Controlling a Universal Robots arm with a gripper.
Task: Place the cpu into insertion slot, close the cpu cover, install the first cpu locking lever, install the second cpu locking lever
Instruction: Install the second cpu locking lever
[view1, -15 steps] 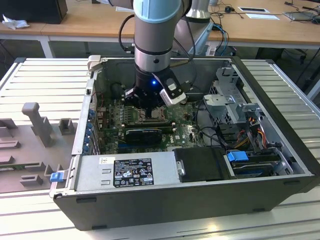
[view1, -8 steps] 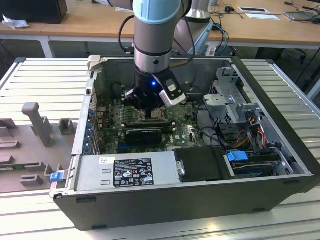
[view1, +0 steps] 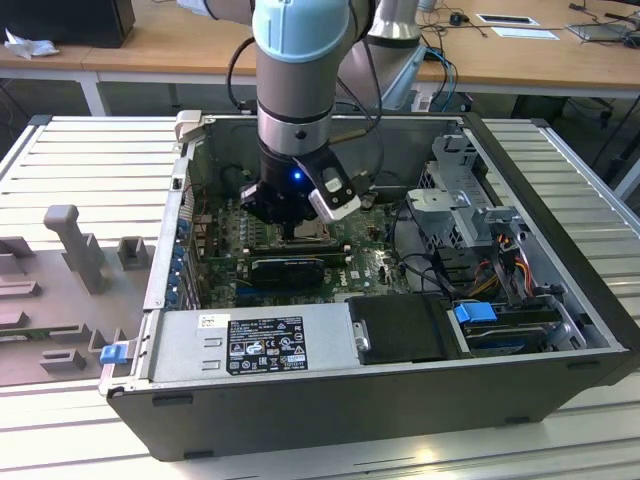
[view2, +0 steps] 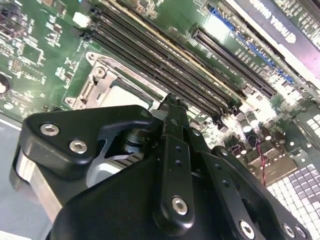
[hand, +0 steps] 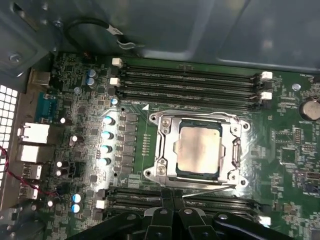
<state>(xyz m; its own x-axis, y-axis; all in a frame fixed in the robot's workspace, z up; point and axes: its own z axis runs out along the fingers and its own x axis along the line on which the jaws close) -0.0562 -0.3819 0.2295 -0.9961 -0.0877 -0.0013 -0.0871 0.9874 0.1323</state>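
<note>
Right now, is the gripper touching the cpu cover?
Cannot tell. In the first wrist view the gripper reaches the edge of the cpu cover, lying closed around the cpu, but neither contact nor gap shows plainly.

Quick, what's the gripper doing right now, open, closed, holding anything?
Gripper: shut, holding nothing, fingers pressed together at the edge of the cpu cover.

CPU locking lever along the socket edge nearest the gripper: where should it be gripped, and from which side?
Likely its hooked free end, from above. The lever is a thin wire standing off at an angle from the cpu cover's edge, so that raised end offers the gripper a hold.
</note>
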